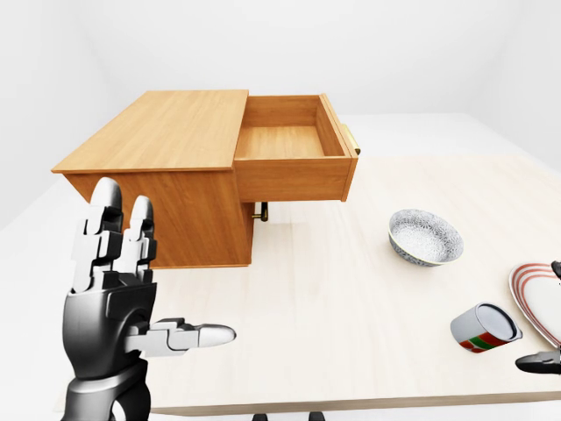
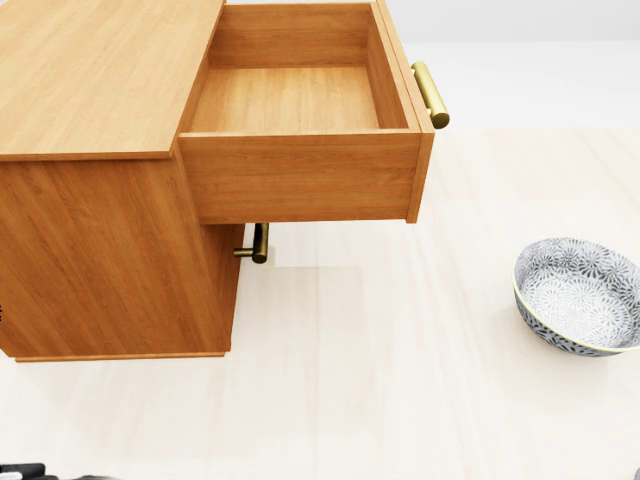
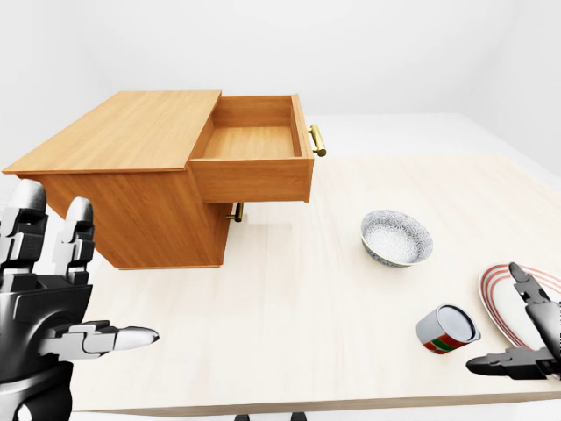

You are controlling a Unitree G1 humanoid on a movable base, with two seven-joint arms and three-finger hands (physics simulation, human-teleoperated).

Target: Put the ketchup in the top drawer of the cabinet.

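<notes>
Two hands up and nothing in either one, so honestly this looked like the very start of the job. Biggest thing was the pale wooden table [image 1: 351, 298] everything sat on, with the light-brown wooden cabinet [image 1: 166, 167] at about 10 o'clock in the left-eye view. Its top drawer [image 1: 289, 145] was pulled fully out and bare inside, brass bar handle [image 3: 317, 140] sticking off the face, so I'd guess it was left open to take the drop. A second brass handle [image 2: 259, 243] peeked out underneath.

The robot's left hand [image 1: 114, 298] stood at 7 o'clock, fingers spread and pointing up, thumb out sideways, holding nothing. The right hand [image 3: 526, 338] only showed at the 4 o'clock edge of the right-eye view, fingers apart, also holding nothing.

A red-rimmed white plate [image 3: 500, 307] lay partly behind that hand. The patterned grey ceramic bowl [image 3: 396, 237] sat around 3 o'clock, well apart from the cabinet. Just left of the right hand, a small red, green and white can [image 3: 445, 329] lay on its side. No ketchup bottle showed anywhere, unless that can was it; I couldn't tell.
</notes>
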